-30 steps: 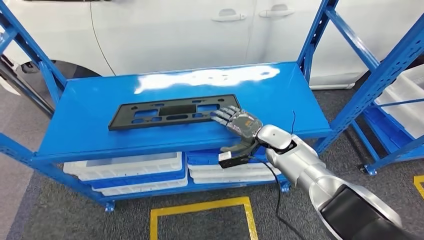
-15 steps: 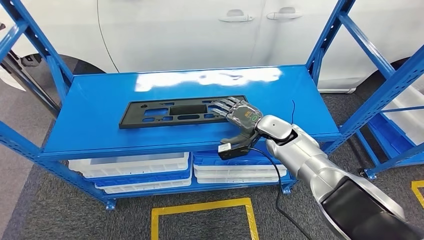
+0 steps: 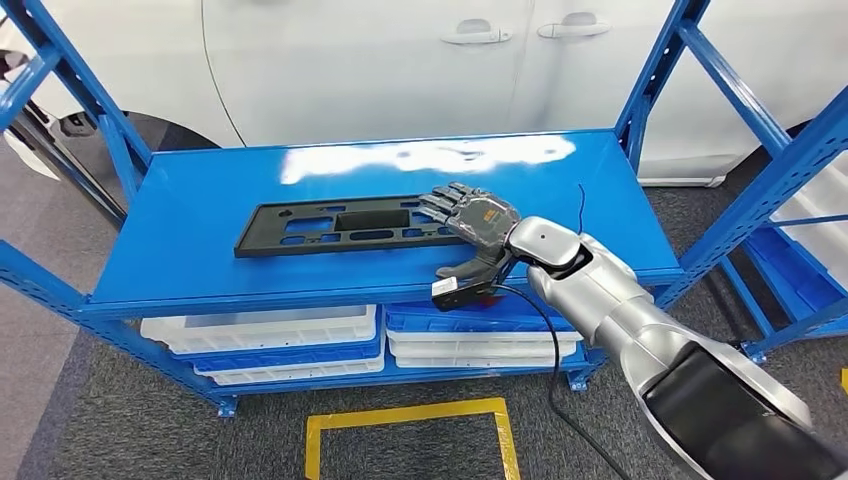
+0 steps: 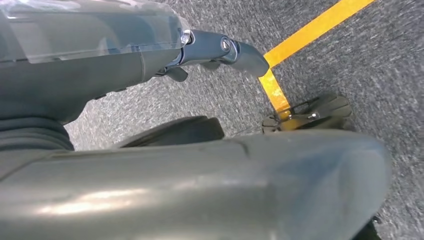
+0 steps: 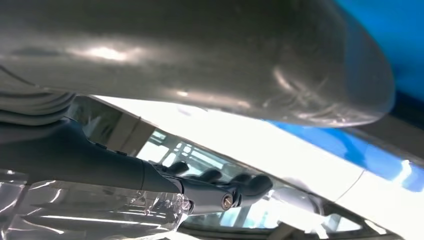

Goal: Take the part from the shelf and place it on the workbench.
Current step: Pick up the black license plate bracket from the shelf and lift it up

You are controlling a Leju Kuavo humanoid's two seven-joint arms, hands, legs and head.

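Blue metal shelving stood in front of a white car on a grey carpeted floor.

The shelf top [image 3: 250, 250] was glossy blue, with a bright patch of reflected light near its back edge. White trays [image 3: 260, 330] sat stacked on the level beneath. A white car [image 3: 400, 70] with two door handles filled the background. Yellow tape [image 3: 410, 415] marked a rectangle on the dark grey carpet [image 3: 100, 430]. Another blue rack [image 3: 790, 200] stood to the right.

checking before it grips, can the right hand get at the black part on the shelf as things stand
Probably yes. The right hand, fingers spread, is already over the right end of the black part, which lies flat on the blue shelf with nothing around it.
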